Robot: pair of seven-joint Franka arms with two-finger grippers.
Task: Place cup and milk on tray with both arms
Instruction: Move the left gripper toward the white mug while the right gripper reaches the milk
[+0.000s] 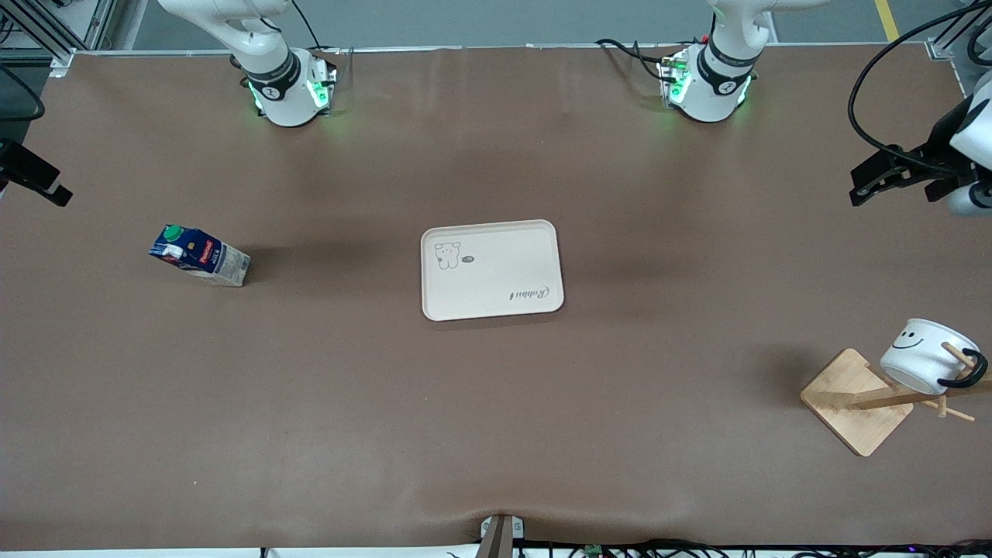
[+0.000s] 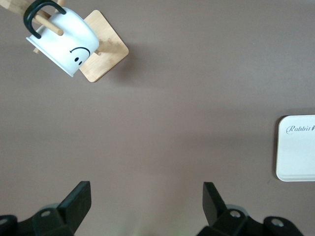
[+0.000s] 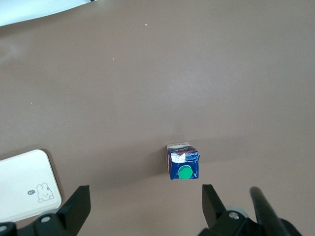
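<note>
1. Tray at the table's middle, bare; nothing delivered yet.
2. Cup hung by its black handle on a peg of the wooden rack, well apart from the tray toward the left arm's end and nearer the front camera. Likely to drag or tip the rack if lifted without first sliding off the peg.
3. Milk upright, well apart from the tray toward the right arm's end. Tall and narrow: prone to toppling from an off-centre approach.
4. Left gripper spread wide, empty, high over the table at its own end.
5. Right gripper spread wide, empty, above the milk.
</note>
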